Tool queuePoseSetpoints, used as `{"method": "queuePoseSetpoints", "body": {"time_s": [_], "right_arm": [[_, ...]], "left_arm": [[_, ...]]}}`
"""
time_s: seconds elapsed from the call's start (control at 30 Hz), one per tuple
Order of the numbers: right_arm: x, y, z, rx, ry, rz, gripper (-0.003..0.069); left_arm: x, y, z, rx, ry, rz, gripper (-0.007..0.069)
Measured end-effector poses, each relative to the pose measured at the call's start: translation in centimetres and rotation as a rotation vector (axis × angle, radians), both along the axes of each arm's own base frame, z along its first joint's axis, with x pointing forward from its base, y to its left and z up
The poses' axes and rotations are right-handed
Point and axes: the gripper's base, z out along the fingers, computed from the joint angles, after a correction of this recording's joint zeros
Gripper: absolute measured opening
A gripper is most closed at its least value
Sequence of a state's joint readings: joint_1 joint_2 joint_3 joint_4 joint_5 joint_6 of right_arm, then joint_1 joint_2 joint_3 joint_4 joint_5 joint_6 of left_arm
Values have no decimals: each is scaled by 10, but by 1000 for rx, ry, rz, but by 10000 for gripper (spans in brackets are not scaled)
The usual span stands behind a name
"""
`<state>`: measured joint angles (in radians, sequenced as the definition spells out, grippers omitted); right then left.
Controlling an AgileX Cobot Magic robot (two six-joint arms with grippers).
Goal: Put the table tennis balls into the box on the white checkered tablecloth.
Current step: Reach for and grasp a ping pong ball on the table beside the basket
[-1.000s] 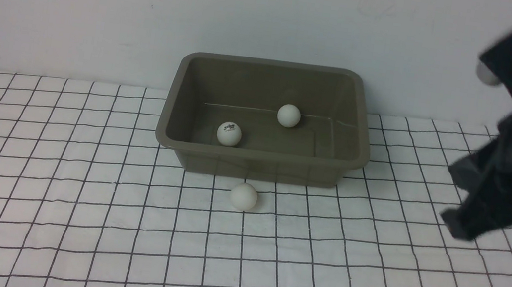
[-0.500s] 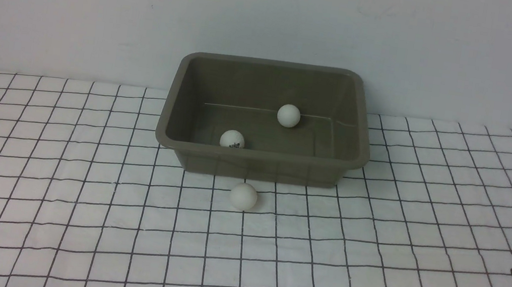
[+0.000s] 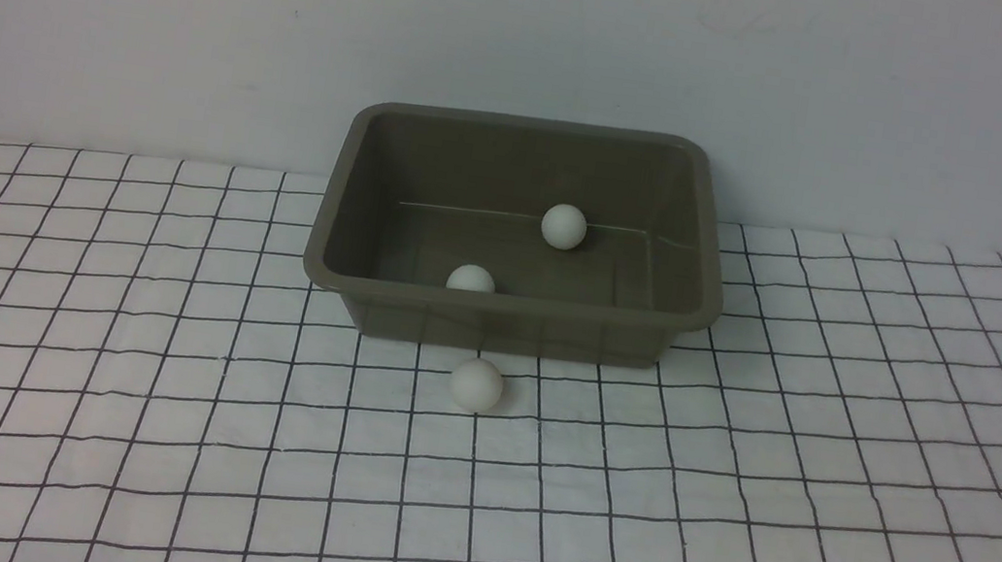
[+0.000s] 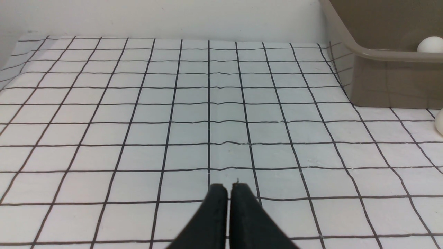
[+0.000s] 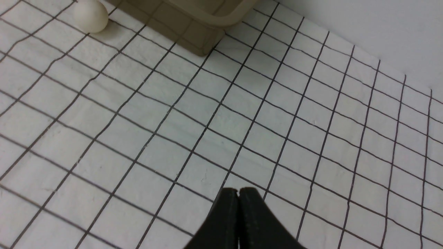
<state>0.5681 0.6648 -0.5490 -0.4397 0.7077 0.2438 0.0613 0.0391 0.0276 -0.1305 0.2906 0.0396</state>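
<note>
Ball (image 3: 477,384) outside box (image 3: 504,326), well apart from left gripper (image 4: 228,188), right gripper (image 5: 238,192); both closed, empty.

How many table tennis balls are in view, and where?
3. One ball lies deep inside the box; a second ball sits behind its front wall, half hidden by the rim; a third ball rests on the tablecloth before the box. That wall could hide more.

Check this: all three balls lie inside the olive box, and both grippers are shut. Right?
No. Front view: only the far ball and near ball are in the box; the third ball rests on the tablecloth. The left gripper and right gripper are shut.
</note>
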Motion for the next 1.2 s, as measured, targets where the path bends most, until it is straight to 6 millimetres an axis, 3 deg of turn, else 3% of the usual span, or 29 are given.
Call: {"method": "queuePoseSetpoints", "body": {"time_s": [0.1,0.23,0.3,0.33,0.53,1.2], "right_arm": [[-3,-19,5,149,-104,-136,-14],[-15,-33,-7,260,-234,-227,-14],[-25,-38,-30,320,-331,-247,-14],[-26,-38,-33,319,-327,-247,-14],[-48,-40,-93,428,-416,-251,-14],[-63,-47,-112,434,-313,-355,-14]], "left_arm": [[0,0,0,0,0,-1,-4],[0,0,0,0,0,-1,-4],[0,0,0,0,0,-1,-4],[0,0,0,0,0,-1,-4],[0,0,0,0,0,-1,-4],[0,0,0,0,0,-1,-4]]}}
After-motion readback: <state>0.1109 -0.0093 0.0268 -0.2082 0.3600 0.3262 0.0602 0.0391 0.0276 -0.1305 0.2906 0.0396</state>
